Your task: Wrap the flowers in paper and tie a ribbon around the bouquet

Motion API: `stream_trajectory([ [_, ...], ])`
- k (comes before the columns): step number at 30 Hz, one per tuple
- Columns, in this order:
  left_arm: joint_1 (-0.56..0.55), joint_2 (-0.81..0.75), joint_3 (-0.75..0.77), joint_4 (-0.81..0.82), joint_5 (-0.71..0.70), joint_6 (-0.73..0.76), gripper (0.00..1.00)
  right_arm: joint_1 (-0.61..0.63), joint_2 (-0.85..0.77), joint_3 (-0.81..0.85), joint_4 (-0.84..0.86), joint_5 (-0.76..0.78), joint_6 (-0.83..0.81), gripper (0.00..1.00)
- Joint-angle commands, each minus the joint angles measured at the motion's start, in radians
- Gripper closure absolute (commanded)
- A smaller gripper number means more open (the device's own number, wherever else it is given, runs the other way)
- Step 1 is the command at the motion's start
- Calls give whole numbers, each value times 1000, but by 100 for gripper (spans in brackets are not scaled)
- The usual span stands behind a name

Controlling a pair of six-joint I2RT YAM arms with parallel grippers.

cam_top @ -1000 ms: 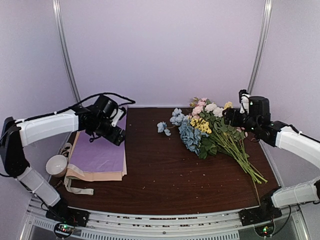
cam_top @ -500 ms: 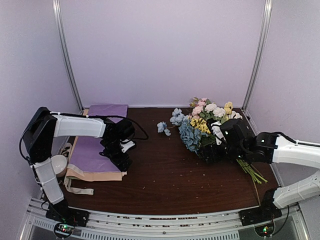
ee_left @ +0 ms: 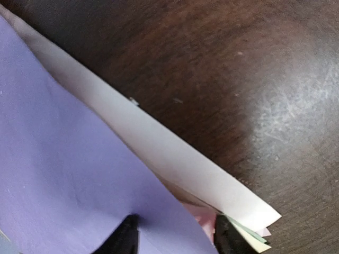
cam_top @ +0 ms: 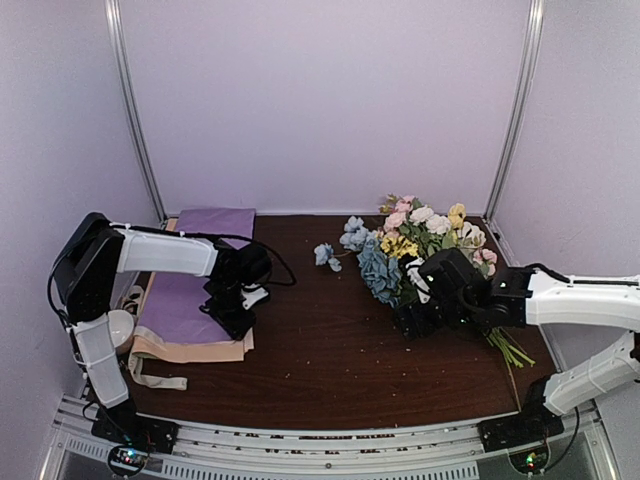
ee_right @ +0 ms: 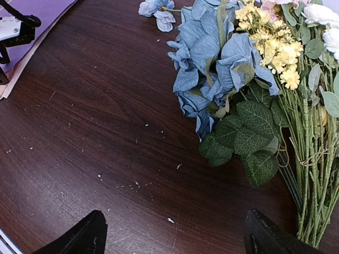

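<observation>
Lilac paper (cam_top: 182, 305); pink-and-yellow flowers (cam_top: 425, 222); blue hydrangeas (cam_top: 378, 268); dark brown table (cam_top: 330, 355)

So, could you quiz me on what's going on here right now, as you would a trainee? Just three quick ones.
1. True or false: the right gripper is clamped around the stems of the flowers.
2. The top sheet of paper at the left gripper is: A tan, B lilac-purple, C green.
3. Have the flowers been wrapped yet?

Key:
1. False. It is open over the table, beside the stems.
2. B.
3. No. They lie loose on the table, apart from the paper.
</observation>
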Motion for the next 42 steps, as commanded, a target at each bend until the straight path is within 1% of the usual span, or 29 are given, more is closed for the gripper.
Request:
stream_trajectory([
  [1,-2,1,20,-4,-37,20,59,7,24,61,-29,35,-27,9],
  [2,-2,-3,18,-2,-44,21,65,6,29,70,-34,36,-30,9],
  [3,-2,-9,14,2,-50,21,75,6,34,79,-39,39,-31,9],
  [4,-2,-17,11,10,-56,24,87,6,39,87,-44,39,-32,9],
  [5,-2,-27,8,18,-60,26,96,6,40,92,-47,39,-32,9],
  [6,-2,-36,4,26,-63,29,100,6,41,98,-49,39,-33,9],
  [9,-2,-88,8,27,-97,23,100,8,41,111,-59,37,-29,9],
  [13,-2,-235,26,43,-126,8,100,8,37,133,-76,22,-30,9],
  [18,-2,-435,45,79,-129,9,100,8,33,173,-77,-18,-40,8],
  [21,-5,-531,61,78,-76,-15,100,7,29,199,-76,-60,-40,9],
  [24,-59,-622,76,95,-13,-39,100,9,15,202,-22,-157,-44,8],
  [27,-165,-712,97,129,-9,-45,100,10,8,193,61,-288,-41,7],
  [29,-212,-764,97,152,-11,-84,100,9,30,200,101,-342,-29,6],
  [32,-219,-857,40,180,-52,-218,100,8,120,244,82,-327,6,4],
  [36,-221,-987,-92,203,-119,-365,100,3,319,391,-43,-338,40,4],
  [38,-221,-1047,-152,194,-152,-417,100,-7,421,456,-86,-381,64,4],
  [40,-221,-1098,-214,193,-154,-458,100,-28,517,501,-88,-463,96,4],
  [42,-221,-1132,-253,194,-149,-480,100,-51,596,545,-90,-494,122,5],
])
